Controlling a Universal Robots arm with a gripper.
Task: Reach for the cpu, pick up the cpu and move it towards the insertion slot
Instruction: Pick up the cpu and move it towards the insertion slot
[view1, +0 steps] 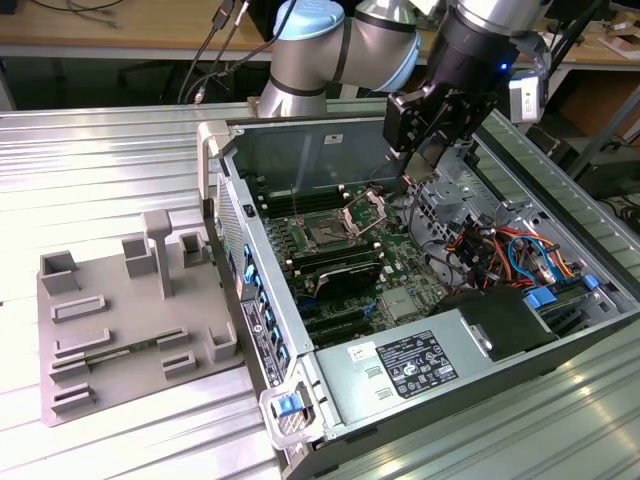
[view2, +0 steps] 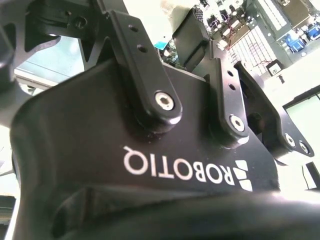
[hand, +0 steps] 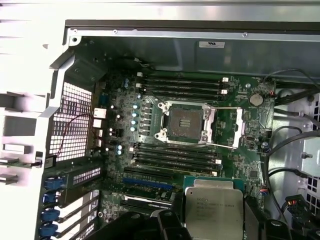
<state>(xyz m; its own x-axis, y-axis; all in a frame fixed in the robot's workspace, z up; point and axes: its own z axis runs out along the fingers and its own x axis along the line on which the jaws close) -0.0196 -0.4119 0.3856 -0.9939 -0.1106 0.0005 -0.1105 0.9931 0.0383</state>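
The cpu (hand: 214, 210), a flat square chip with a shiny silver top, sits between my gripper's (hand: 216, 227) black fingers (hand: 167, 225), which are shut on it. In the exterior view the gripper (view1: 428, 165) hangs above the open computer case, toward the view's right of the board, with the cpu (view1: 433, 158) showing as a small tilted plate between the fingers. The insertion slot (hand: 186, 121) is a dark square socket in a silver frame, its hinged bracket (view1: 365, 210) swung up. The slot (view1: 325, 236) lies below the gripper and toward the exterior view's left, bare inside.
Long black memory slots (hand: 177, 85) flank the socket on both sides. A grey power-supply box (view1: 410, 365) and coloured cables (view1: 500, 250) fill the case's near and right parts. A grey plastic tray (view1: 130, 320) with recesses lies outside the case on the exterior view's left.
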